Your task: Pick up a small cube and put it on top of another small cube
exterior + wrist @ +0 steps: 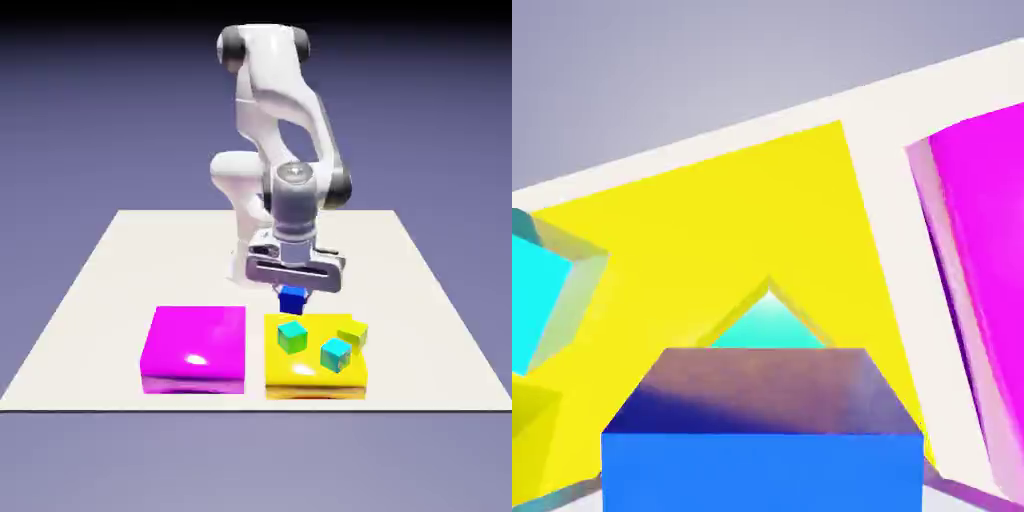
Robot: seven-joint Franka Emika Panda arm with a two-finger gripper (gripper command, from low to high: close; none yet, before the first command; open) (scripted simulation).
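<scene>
My gripper (292, 293) is shut on the small dark blue cube (292, 298), which hangs just above the far edge of the yellow pad (310, 372). In the hand view the blue cube (762, 440) fills the bottom middle and hides my fingertips. Directly past it peeks a teal-topped cube (768, 325), the same one that sits on the yellow pad (712, 240) under my hand (292, 335). A second teal-topped cube (336, 352) lies further toward the exterior view's right, and shows at the hand view's left edge (542, 290). A yellow-green cube (353, 333) sits beside it.
A magenta pad (194, 349) lies on the exterior view's left of the yellow pad, on the white table (110, 280). In the hand view the magenta pad (982, 280) fills the right side.
</scene>
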